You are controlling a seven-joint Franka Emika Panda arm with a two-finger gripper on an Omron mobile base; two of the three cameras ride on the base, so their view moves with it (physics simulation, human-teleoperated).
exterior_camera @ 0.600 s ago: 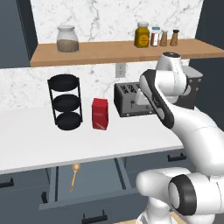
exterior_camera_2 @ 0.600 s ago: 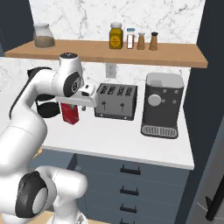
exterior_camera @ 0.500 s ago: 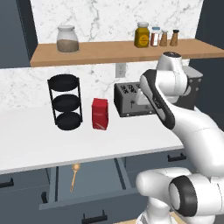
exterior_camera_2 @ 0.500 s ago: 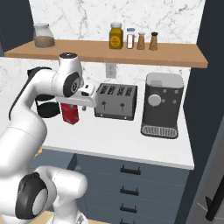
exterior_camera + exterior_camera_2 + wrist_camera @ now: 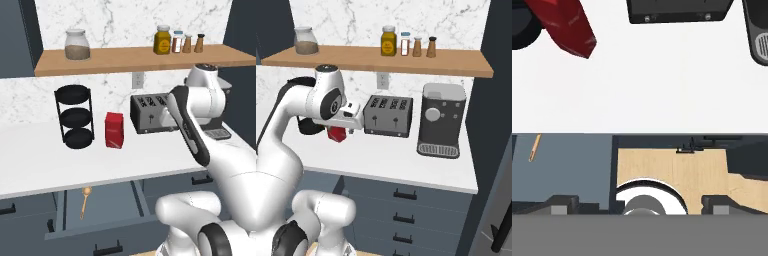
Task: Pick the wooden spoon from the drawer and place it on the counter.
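Observation:
The wooden spoon (image 5: 85, 199) lies in the open drawer (image 5: 107, 212) below the counter (image 5: 100, 162), its bowl toward the counter edge. In the hand view a short stretch of the spoon's handle (image 5: 534, 148) shows at the left on the drawer's grey floor (image 5: 567, 165), just past the white counter (image 5: 647, 85). My gripper (image 5: 641, 206) hangs high over the counter's front edge, to the right of the spoon. It is open, with its fingertips (image 5: 559, 204) far apart and nothing between them. In the right base view the hand (image 5: 352, 118) sits to the left of the toaster.
On the counter stand a red box (image 5: 114, 130), a black three-tier stand (image 5: 75, 117), a toaster (image 5: 150, 113) and a coffee machine (image 5: 439, 120). A wooden shelf (image 5: 130, 59) above carries a jar and bottles. Closed drawer fronts (image 5: 401, 205) lie to the right.

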